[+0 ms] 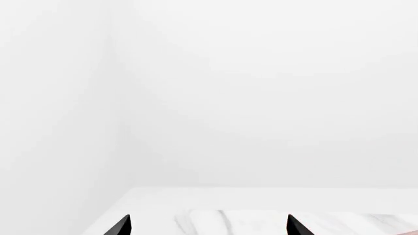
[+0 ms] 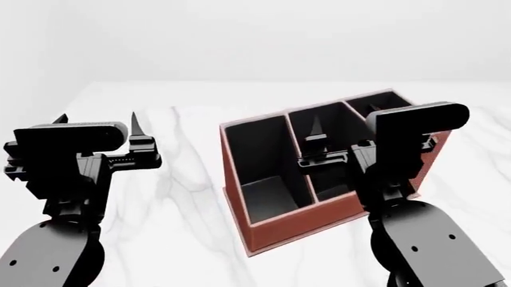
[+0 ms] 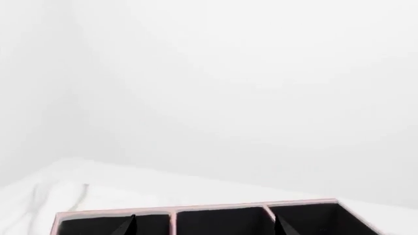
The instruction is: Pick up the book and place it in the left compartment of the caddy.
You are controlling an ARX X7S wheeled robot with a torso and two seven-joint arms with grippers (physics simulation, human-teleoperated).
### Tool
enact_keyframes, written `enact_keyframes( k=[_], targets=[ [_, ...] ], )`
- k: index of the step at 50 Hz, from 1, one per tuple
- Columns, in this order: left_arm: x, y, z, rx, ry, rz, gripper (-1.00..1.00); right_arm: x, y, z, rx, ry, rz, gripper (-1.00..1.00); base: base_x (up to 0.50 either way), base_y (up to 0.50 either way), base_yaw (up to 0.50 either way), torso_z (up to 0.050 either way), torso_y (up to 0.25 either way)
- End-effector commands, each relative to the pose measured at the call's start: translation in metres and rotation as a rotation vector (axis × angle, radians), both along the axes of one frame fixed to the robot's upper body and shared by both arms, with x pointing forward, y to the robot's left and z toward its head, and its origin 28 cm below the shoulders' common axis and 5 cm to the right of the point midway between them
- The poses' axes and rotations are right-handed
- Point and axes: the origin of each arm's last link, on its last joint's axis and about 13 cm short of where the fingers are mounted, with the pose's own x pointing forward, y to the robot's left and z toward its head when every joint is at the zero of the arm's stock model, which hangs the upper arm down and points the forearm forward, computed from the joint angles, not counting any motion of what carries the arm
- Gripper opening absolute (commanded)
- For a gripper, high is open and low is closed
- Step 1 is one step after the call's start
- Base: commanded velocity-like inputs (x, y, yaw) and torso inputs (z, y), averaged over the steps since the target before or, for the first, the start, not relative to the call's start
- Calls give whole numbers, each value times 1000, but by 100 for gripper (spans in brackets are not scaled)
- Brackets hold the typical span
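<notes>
White marble table (image 2: 183,197): caddy (image 2: 319,218) long axis skewed left-near to right-far (book unseen); left claw (image 2: 97,121), right claw (image 2: 339,122) spread.

From my head cam the caddy (image 2: 319,218) sits on the white marble table, turned at an angle, reddish-brown outside, black inside, upright with a stepped front wall. Its left compartment (image 2: 264,161) is the tall narrow slot running front to back, looks empty as far as I can see. My right wrist cam catches the rim and three black openings. Can't spot the book anywhere.
</notes>
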Motion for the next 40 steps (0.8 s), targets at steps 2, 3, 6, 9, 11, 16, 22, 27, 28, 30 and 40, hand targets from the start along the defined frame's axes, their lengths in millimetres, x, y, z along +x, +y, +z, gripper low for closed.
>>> enact_keyframes(
  k=[2, 3, 6, 9, 11, 16, 22, 27, 28, 30, 40],
  targets=[
    [0, 0, -1, -2, 2, 1, 100, 5, 0, 2, -5, 91, -20, 100, 0, 0, 0, 0, 0],
    [0, 0, -1, -2, 2, 1, 100, 4, 1, 4, -24, 129, -18, 100, 0, 0, 0, 0, 0],
    [1, 1, -2, 2, 6, -2, 100, 2, -9, 40, -16, 143, -22, 100, 0, 0, 0, 0, 0],
    [-2, 3, -6, 8, 9, 10, 100, 21, -47, 22, -134, 436, -275, 100, 0, 0, 0, 0, 0],
    [-2, 3, -6, 9, 11, 10, 100, 3, -55, 47, -240, 231, -379, 100, 0, 0, 0, 0, 0],
    [-2, 4, -6, 7, 11, 11, 100, -44, -49, 37, -148, 671, -343, 100, 0, 0, 0, 0, 0],
    [-2, 4, -7, 7, 13, 11, 100, -57, -44, 46, -84, 837, -178, 100, 0, 0, 0, 0, 0],
    [-2, 4, -8, 8, 16, 10, 100, -60, -45, 49, -99, 846, -203, 100, 0, 0, 0, 0, 0],
    [-1, 4, -9, 9, 19, 10, 100, -62, -46, 51, -108, 853, -218, 100, 0, 0, 0, 0, 0],
    [-1, 4, -9, 10, 20, 11, 100, -65, -47, 52, -107, 872, -233, 100, 0, 0, 0, 0, 0],
    [0, 4, -11, 6, 23, 6, 100, -86, -55, 45, -102, 949, -313, 100, 0, 0, 0, 0, 0]
  ],
)
